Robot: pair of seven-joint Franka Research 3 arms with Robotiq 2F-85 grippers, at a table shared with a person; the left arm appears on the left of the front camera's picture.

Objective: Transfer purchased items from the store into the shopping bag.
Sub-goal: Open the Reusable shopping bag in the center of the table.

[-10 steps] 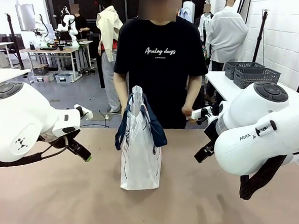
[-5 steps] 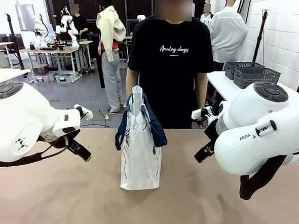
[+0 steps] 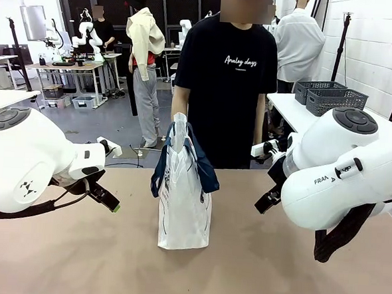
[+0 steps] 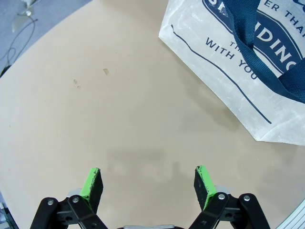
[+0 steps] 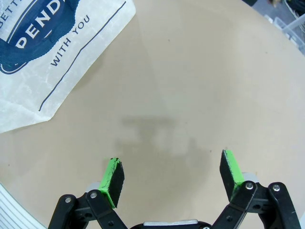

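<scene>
Left gripper (image 4: 149, 179) and right gripper (image 5: 174, 174) hover spread, empty, flanking the shopping bag (image 3: 185, 199); loading looks unstarted, needing an item first.

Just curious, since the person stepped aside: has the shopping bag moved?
No. The shopping bag stands on the same spot of the table, its top crossing the far edge as before.

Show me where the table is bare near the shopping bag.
Bare table lies between the left tool and the shopping bag, and again between the bag and the right tool. The near strip in front of the bag is free too. It is crowded at the middle, where the bag stands.
</scene>
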